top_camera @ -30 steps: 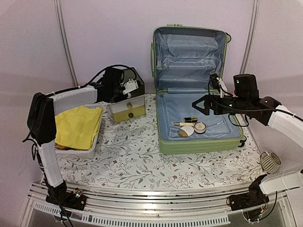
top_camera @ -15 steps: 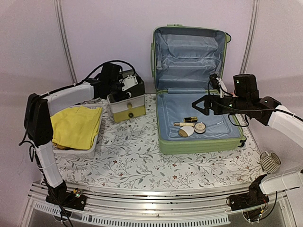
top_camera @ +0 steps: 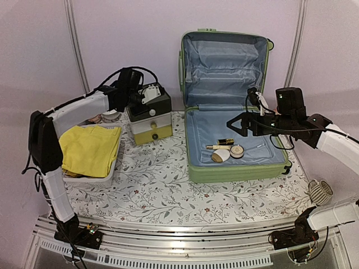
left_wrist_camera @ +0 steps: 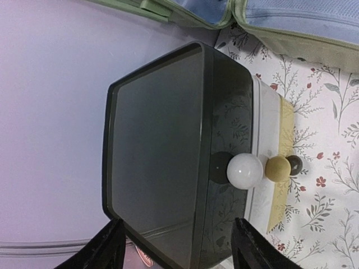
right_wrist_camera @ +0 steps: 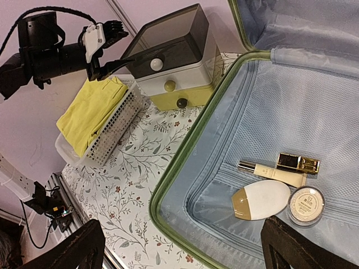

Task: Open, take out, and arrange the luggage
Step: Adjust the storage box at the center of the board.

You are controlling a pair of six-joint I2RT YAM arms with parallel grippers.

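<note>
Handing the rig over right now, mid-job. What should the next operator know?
Grippers: the left gripper is open and empty, above the dark lid of the drawer box. The right gripper is open and empty, hovering over the lower half of the luggage.
Things: the luggage lid stands upright against the wall. In the lower half lie a gold case, a slim tube, an oval bottle and a round jar.
Done: luggage opened. A yellow cloth lies in the basket.
Those four items are laid in the luggage, and the drawer box's lid is shut.
</note>
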